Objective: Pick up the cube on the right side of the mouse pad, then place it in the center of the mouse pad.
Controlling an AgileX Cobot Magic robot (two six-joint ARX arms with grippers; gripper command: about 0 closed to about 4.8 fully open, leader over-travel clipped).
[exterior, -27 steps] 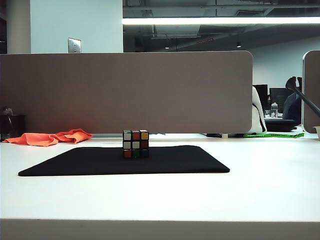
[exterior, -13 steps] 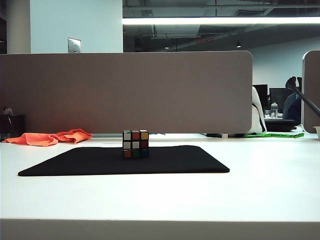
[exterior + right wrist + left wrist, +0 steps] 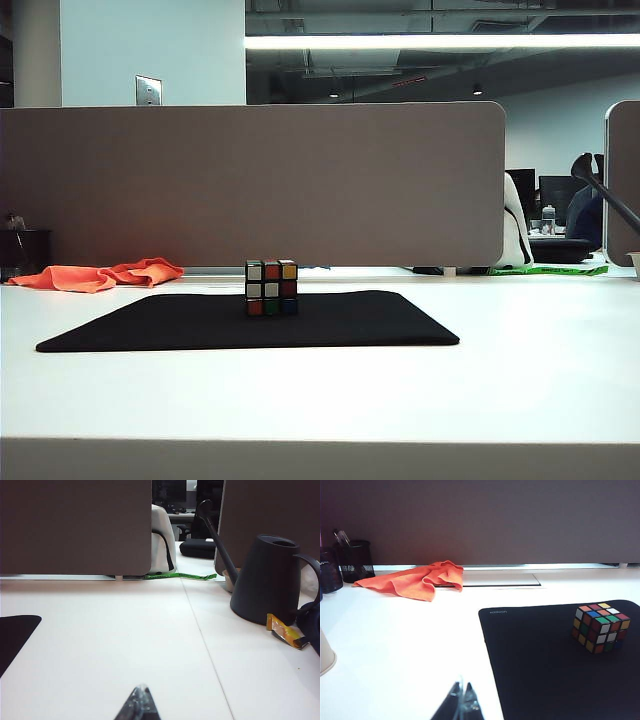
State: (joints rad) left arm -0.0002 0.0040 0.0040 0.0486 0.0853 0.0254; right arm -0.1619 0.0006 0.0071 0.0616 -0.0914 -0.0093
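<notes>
A white surface (image 3: 520,380) lies bare and wide in front of and to the right of one black mouse pad (image 3: 330,320). Behind its left end lies one orange cloth (image 3: 100,275), near the grey partition (image 3: 250,180). One cube (image 3: 271,288) stands near the pad's middle, toward its far edge. The left pincer (image 3: 461,705) hangs clenched and empty above bare surface just left of the pad. The right pincer (image 3: 139,702) is clenched, empty, over open surface right of the pad, with one dark watering can (image 3: 267,580) further right.
</notes>
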